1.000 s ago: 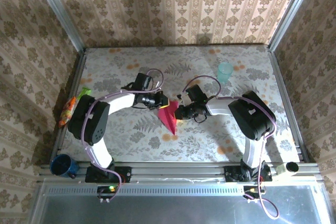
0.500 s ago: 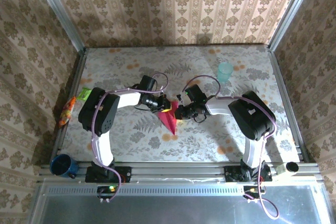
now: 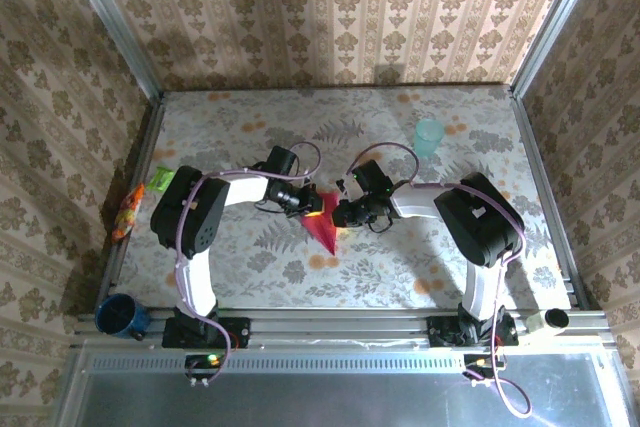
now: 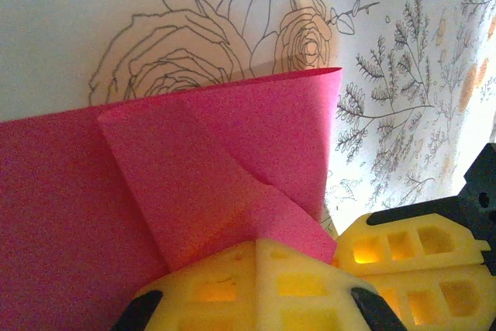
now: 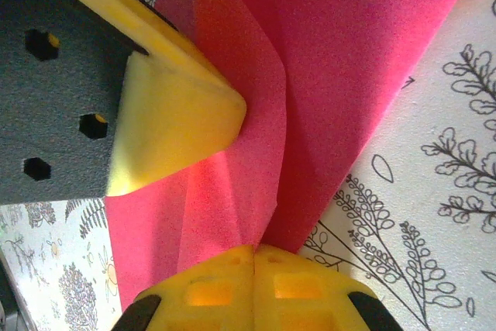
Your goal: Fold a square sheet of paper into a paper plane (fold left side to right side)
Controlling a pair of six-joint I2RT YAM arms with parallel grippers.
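Paper plane (image 3: pixel 322 228), one matte magenta-red pointed dart, lies mid-surface (image 3: pixel 420 267), with open floral-printed room all around. Two tools meet at its far end: the left tool (image 3: pixel 312 204) and the right tool (image 3: pixel 339 214) each pinch a creased flap. One teal cup (image 3: pixel 428 135) stands well apart.

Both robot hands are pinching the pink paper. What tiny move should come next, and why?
Probably the left hand should carry its pinched flap a little to the right and lay it down. The thin magenta-red paper sheet bulges there, curled and creased, while the right hand pinches its other side.
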